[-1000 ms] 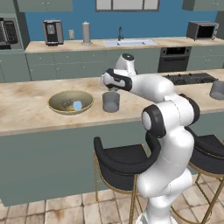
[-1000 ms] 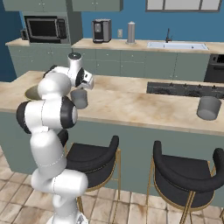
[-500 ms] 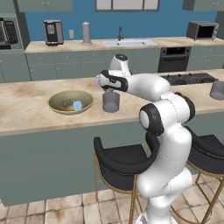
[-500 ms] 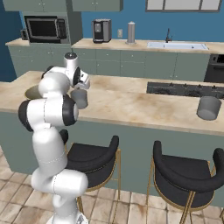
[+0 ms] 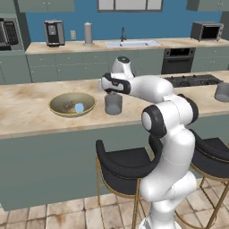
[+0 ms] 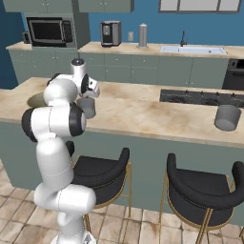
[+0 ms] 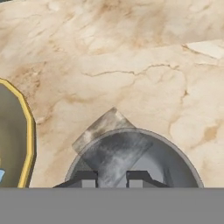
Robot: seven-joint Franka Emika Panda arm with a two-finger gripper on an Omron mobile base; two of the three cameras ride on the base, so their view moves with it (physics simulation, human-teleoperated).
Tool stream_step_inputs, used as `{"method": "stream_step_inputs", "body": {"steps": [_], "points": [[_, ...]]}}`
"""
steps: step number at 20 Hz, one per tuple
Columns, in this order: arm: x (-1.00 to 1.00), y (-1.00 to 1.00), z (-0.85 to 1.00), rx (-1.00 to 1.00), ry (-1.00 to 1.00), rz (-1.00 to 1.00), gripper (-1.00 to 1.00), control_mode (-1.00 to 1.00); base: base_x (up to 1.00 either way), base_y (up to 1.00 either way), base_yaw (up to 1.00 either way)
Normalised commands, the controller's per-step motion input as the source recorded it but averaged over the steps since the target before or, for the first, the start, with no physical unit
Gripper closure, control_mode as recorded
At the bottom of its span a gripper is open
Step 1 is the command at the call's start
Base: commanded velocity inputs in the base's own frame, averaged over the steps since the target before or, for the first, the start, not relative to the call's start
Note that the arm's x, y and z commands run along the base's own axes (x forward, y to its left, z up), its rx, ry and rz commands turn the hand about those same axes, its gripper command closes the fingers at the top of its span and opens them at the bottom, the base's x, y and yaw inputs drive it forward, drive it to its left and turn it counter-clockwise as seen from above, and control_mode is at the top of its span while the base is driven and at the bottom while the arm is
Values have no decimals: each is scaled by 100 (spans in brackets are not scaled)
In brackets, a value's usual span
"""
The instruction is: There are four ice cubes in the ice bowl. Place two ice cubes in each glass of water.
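The bowl [image 5: 71, 104] is sitting on the left part of the long counter [image 5: 27, 112]. It is wide and flat, greenish gold with a shiny yellow rim. One small pale blue ice cube [image 5: 79, 108] is lying inside it, and how many more are in there is too hard to tell. In the hand view, the yellow edge of the bowl [image 7: 24, 131] is curving down the left side, with a tiny bit of blue at the bottom. Just to the right of the bowl, a short grey glass [image 5: 113, 103] is standing upright on the counter, close to the bowl but not touching it. The gripper [image 5: 103, 85] is hanging right over this glass, pointing down. In the hand view, the gripper [image 7: 112, 179] is looking straight into the open round mouth of the glass [image 7: 175, 162], and the two dark tips are standing quite near each other with only a small gap between them. A see-through pale grey ice cube is showing in that gap, pinched between the tips. The white arm [image 5: 147, 87] is reaching across from the right. Far to the right on the same counter, well apart from the first one, the second grey glass [image 6: 227, 117] is standing beside the dark stove top [image 6: 200, 97].
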Motion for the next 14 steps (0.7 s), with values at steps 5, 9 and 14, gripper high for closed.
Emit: {"method": "stream_step_inputs", "body": {"steps": [5, 9, 14], "points": [[0, 0, -20, -8, -1, 1, 100, -100, 0, 0, 0], [0, 0, -4, -3, -3, 0, 100, -100, 0, 0, 0], [-57, -3, 0, 0, -8, 0, 100, -100, 0, 0, 0]]}}
